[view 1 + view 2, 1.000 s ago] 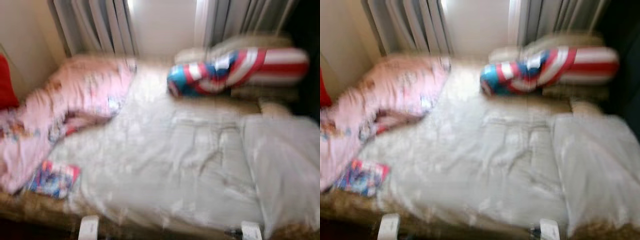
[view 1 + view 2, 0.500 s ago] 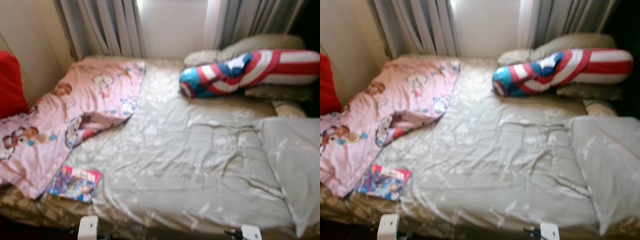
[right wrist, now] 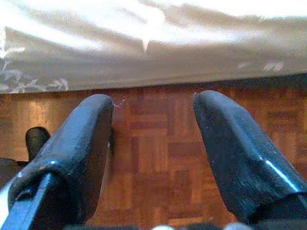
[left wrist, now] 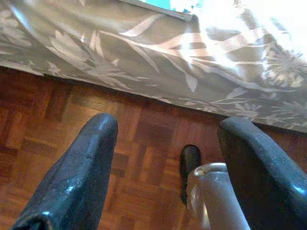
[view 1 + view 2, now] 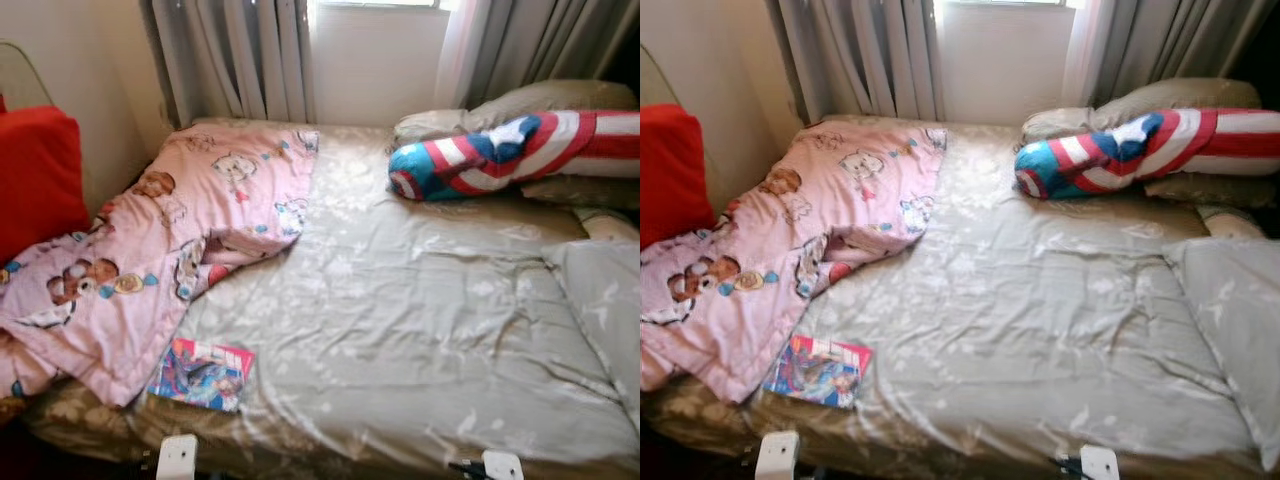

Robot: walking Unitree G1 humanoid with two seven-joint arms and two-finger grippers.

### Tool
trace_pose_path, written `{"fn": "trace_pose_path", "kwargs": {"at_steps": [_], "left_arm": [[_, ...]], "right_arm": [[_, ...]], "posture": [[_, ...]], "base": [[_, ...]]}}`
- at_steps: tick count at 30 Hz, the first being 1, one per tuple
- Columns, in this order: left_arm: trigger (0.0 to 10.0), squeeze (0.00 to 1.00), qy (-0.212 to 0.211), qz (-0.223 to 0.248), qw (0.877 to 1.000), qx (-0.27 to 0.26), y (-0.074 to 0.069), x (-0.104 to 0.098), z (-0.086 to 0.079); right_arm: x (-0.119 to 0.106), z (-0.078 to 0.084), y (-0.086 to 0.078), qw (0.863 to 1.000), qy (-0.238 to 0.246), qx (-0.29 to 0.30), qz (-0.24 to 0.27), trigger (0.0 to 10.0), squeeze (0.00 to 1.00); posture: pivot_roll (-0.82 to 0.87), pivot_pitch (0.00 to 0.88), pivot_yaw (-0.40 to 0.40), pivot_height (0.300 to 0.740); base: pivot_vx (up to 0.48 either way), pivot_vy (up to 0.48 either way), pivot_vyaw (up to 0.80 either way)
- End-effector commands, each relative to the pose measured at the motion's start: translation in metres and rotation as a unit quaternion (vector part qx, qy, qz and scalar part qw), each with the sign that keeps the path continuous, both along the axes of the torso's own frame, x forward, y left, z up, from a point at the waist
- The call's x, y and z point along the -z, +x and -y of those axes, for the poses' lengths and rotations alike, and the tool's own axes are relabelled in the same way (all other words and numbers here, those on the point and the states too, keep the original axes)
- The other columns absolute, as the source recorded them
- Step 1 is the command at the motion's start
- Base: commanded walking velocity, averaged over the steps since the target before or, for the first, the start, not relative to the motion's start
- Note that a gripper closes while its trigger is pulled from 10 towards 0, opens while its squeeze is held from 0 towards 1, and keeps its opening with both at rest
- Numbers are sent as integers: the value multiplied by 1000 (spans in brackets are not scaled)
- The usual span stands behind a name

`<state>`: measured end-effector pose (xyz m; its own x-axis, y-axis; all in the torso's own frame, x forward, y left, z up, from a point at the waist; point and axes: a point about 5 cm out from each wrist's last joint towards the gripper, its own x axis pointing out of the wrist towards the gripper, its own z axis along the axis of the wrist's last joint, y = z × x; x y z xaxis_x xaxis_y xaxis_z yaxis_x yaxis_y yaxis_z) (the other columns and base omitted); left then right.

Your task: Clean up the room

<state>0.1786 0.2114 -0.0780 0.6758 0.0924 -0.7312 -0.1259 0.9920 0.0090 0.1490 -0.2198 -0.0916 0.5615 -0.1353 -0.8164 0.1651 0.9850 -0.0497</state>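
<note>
Wood parquet floor is right under both my arms, which just hang low at the bed's near edge. My left gripper has its fingers spread wide with nothing between them, pointing at the leaf-print bedspread draping over the side. Right gripper is the same deal, fingers apart and empty over the parquet.

Up on the bed, closest to me near the front left corner, there's a colourful book lying flat, its far left edge just tucked against the pink cartoon blanket. That blanket is rumpled across the left half, running back toward the curtains. A red cushion sits beside the bed on the left, against the wall. On the right side a grey pillow lies near the edge. Further back there's a red, white and blue striped bolster resting against some beige pillows, and grey curtains hang behind it all.
</note>
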Motion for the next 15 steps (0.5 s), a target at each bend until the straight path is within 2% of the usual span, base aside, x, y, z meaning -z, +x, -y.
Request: {"fn": "trace_pose_path", "kwargs": {"at_steps": [1,5,8,15], "left_arm": [[10000,0,-7,-8,1000,0,-3,3,5],[10000,0,-7,-7,1000,-2,-2,3,6],[10000,0,-7,-8,1000,-4,-2,3,6],[10000,0,-9,-6,1000,-8,-1,2,8]], "right_arm": [[0,-2,1,1000,-2,-2,-5,10000,0],[0,-19,12,1000,4,-10,1,10000,0],[-3,-22,20,1000,5,-15,6,10000,0],[-5,-33,28,1000,8,-24,11,10000,0]], "posture": [[11,5,-15,740],[15,0,-20,740],[17,0,-23,740],[28,0,-27,740]], "base": [[0,412,0],[0,415,0],[0,414,0],[0,414,0]]}}
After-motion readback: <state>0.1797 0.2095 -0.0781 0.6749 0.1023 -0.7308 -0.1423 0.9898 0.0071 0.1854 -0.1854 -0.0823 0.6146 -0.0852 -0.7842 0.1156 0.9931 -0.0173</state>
